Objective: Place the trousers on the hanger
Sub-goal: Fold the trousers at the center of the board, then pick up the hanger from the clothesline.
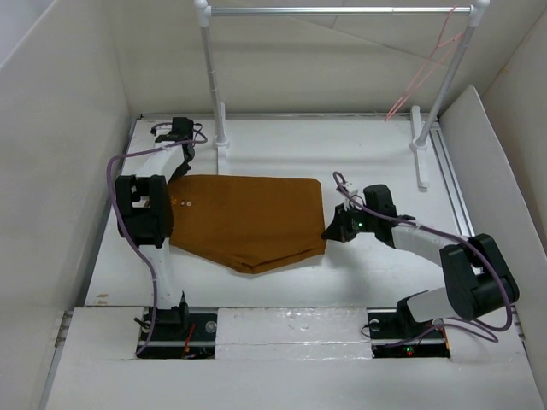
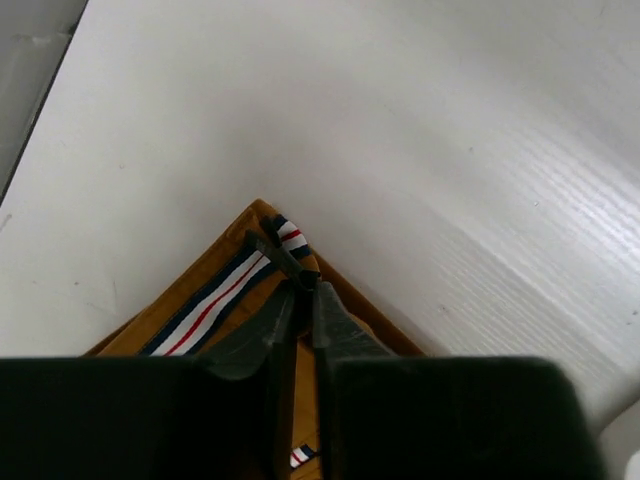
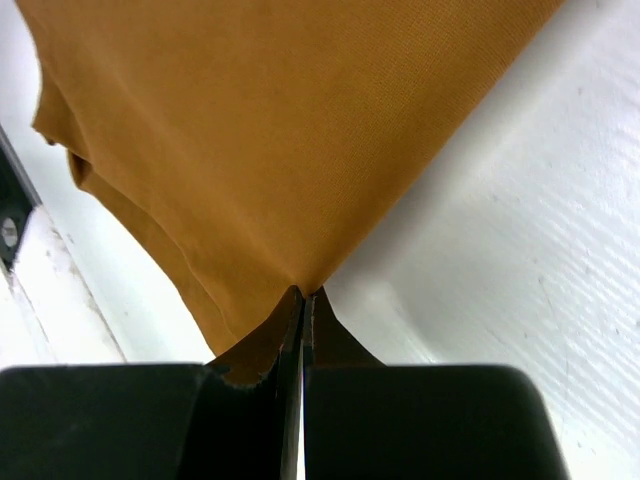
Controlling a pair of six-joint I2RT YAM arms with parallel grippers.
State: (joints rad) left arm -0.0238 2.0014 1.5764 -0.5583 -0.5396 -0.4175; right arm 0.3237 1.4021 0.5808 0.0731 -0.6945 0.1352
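The rust-brown trousers (image 1: pixel 248 218) lie folded flat on the white table (image 1: pixel 359 162). My left gripper (image 1: pixel 177 175) is at their far left corner. In the left wrist view it (image 2: pixel 298 285) is shut on the waistband corner of the trousers (image 2: pixel 190 283), where the striped trim (image 2: pixel 215 300) runs. My right gripper (image 1: pixel 329 232) is at the near right corner. The right wrist view shows it (image 3: pixel 303 293) shut on a pinch of the trousers (image 3: pixel 270 130). The pale-pink wire hanger (image 1: pixel 427 68) hangs from the right end of the rail, well apart from both grippers.
A silver rail (image 1: pixel 333 11) on two white posts (image 1: pixel 214 85) (image 1: pixel 444 94) spans the back of the table. White walls close in on the left, right and back. A metal track (image 1: pixel 453 188) runs along the right side.
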